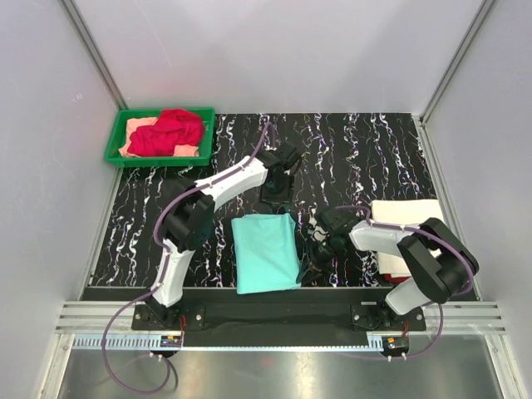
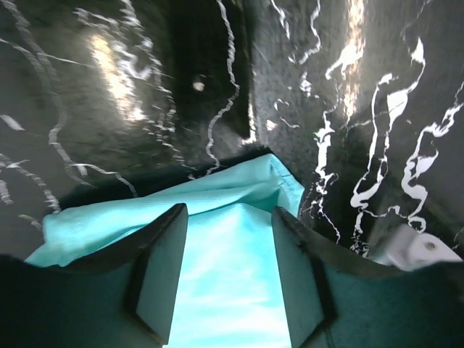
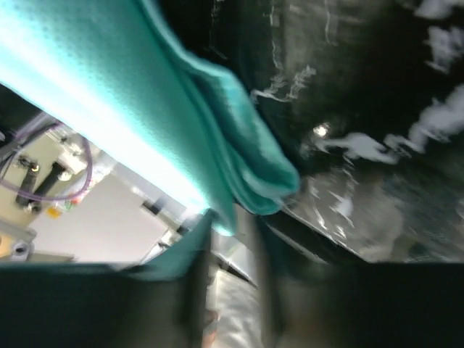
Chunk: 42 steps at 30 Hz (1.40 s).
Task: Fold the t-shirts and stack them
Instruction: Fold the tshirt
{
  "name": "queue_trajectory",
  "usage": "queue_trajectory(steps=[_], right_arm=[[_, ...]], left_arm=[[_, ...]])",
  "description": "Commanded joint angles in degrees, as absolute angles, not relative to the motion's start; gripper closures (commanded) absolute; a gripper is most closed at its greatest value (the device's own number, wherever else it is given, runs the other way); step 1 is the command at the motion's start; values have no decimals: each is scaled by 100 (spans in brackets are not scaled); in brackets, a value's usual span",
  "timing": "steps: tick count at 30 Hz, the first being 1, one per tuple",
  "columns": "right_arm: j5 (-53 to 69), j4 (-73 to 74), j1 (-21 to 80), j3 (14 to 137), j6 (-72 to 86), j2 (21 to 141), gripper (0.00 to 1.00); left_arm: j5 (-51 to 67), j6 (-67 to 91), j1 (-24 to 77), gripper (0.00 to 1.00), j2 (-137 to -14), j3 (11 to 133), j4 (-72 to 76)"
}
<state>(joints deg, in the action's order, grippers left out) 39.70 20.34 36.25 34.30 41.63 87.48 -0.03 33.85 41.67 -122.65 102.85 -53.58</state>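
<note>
A mint-teal t-shirt (image 1: 264, 251) lies folded in a rectangle on the black marbled table, near its front edge. My left gripper (image 1: 277, 198) hovers at the shirt's far edge, open. In the left wrist view its two pads (image 2: 161, 268) stand apart over the teal cloth (image 2: 145, 210), gripping none of it. My right gripper (image 1: 314, 253) is at the shirt's right edge. The right wrist view is blurred; there its jaws (image 3: 233, 225) show a narrow gap, and the teal fold (image 3: 145, 94) hangs just past the fingertips.
A green tray (image 1: 115, 143) at the back left holds a crumpled red shirt (image 1: 169, 131) over a peach one (image 1: 137, 126). A folded cream-white shirt (image 1: 406, 214) lies at the right with red cloth (image 1: 391, 271) under it. Walls enclose the table on three sides.
</note>
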Motion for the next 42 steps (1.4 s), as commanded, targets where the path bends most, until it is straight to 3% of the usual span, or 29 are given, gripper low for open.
queue_trajectory(steps=[1,6,12,17,22,26,30,33,37,42], right_arm=[[3279,2864,3674,3709,3823,8324,60],[3190,2910,3683,3656,3849,8226,53],[3472,2487,3674,3788,3850,8744,48],[2963,2680,3639,4147,3701,9193,50],[2331,3179,3297,4762,3192,9517,90],[1935,3691,3006,5832,2139,9975,92],[978,4209,2611,6994,1381,10527,77],[624,4534,2277,7855,1494,10740,61],[1359,4842,2215,8411,1617,10547,43],[2502,4387,2224,7481,1985,9749,38]], left_arm=[[-798,3217,4140,44,-11446,10582,-5326],[-879,2805,4105,41,-10505,10074,-5405],[-686,2830,4000,38,-8756,7897,-5045],[-571,3032,3709,37,-7709,7050,-5106],[-545,3138,3577,38,-7138,6689,-5212],[-387,3077,3568,40,-7084,6504,-4975],[-71,2769,3542,27,-7356,6513,-4457],[-97,2575,3350,24,-8013,6766,-4307],[290,2637,2910,20,-8393,6794,-4087],[351,2514,2453,26,-8482,6646,-4087]])
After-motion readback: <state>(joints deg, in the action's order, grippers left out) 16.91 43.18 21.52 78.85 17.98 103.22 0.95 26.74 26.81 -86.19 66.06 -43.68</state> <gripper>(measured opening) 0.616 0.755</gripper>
